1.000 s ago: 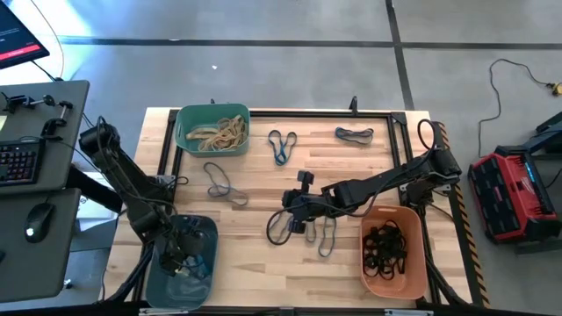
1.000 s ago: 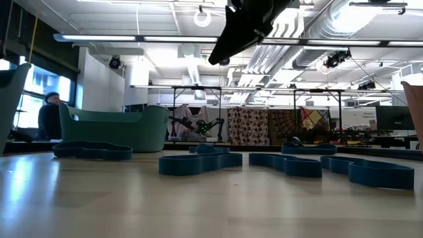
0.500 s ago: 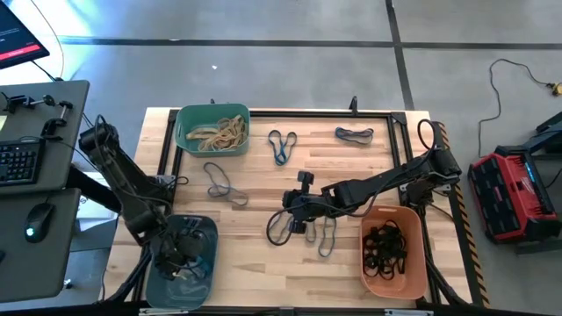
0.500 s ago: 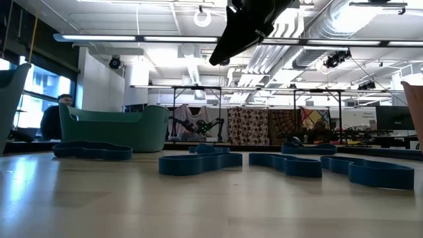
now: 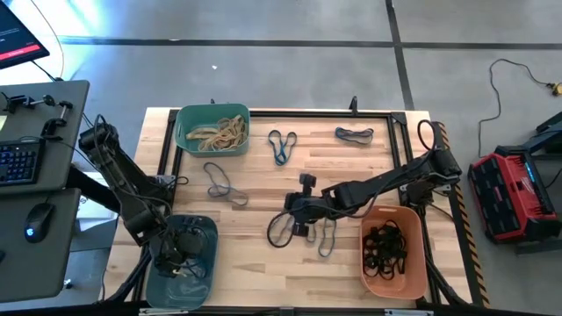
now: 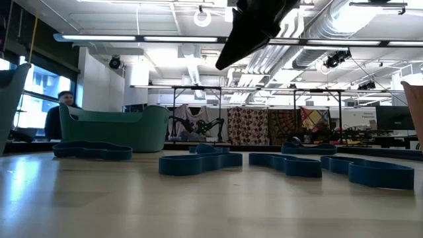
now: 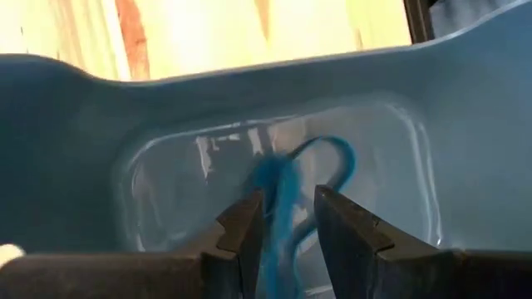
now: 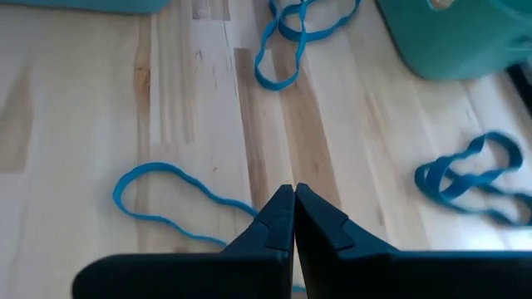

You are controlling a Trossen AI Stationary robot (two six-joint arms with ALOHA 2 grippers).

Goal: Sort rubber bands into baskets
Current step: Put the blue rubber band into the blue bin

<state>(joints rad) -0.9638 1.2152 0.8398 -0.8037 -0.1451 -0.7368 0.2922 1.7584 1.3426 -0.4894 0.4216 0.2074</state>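
Two arms barely shift: left gripper (image 7: 283,220), jaws apart, releases a blue band (image 7: 287,178) into the grey-blue basket (image 5: 200,254); right gripper (image 8: 293,208), jaws together, empty.

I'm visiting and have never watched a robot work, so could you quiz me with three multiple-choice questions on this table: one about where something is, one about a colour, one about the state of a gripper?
1. Where is the left gripper?
A. Over the teal-green basket
B. Inside the grey-blue basket
C. Beside the orange basket

2. What colour are the rubber bands in the orange basket?
A. Black
B. Tan
C. Blue

3. How are the right gripper's fingers?
A. Spread wide
B. Clamped on a tan band
C. Shut, with nothing seen between them

Answers:
1. B: the high view shows it down in the grey-blue basket, and the left wrist view shows a blue rubber band lying between its parted fingers.
2. A: a tangle of black rubber bands fills it.
3. C: the right wrist view shows the tips pressed together above the wooden table.
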